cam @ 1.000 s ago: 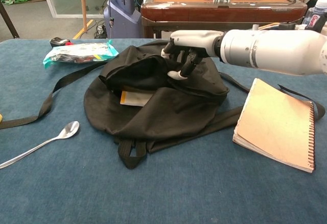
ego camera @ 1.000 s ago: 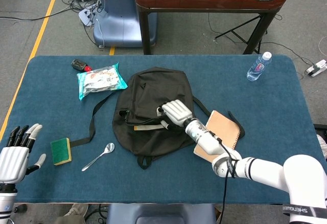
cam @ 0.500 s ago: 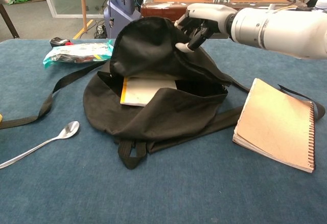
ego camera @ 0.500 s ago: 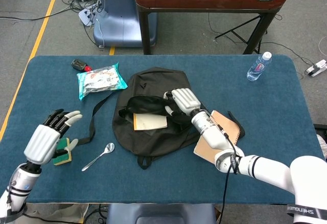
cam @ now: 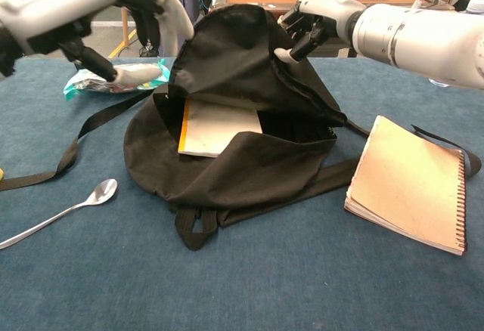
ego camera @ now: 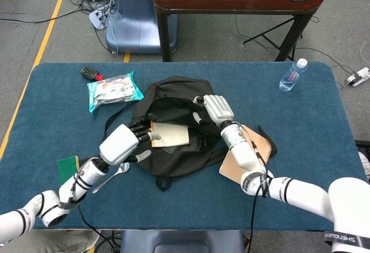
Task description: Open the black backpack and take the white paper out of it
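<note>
The black backpack (ego camera: 173, 159) lies mid-table with its mouth pulled open. My right hand (ego camera: 214, 110) grips the top flap (cam: 234, 51) and holds it raised; the same hand (cam: 314, 15) shows in the chest view. The white paper (ego camera: 170, 134), with a yellow left edge, lies inside the opening (cam: 219, 127). My left hand (ego camera: 124, 142) hovers at the left rim of the opening with its fingers half closed and nothing in them. In the chest view the left hand (cam: 125, 10) hangs above the table, left of the raised flap.
A tan spiral notebook (ego camera: 254, 149) lies right of the backpack, partly under my right forearm. A spoon (ego camera: 113, 175) and a green sponge (ego camera: 68, 169) lie front left. A teal snack bag (ego camera: 114, 89) and a water bottle (ego camera: 293, 75) sit at the back. A strap (cam: 83, 127) trails left.
My left hand has swung in from the table's left edge to the bag's opening. The right hand has lifted the flap higher, uncovering the paper.
</note>
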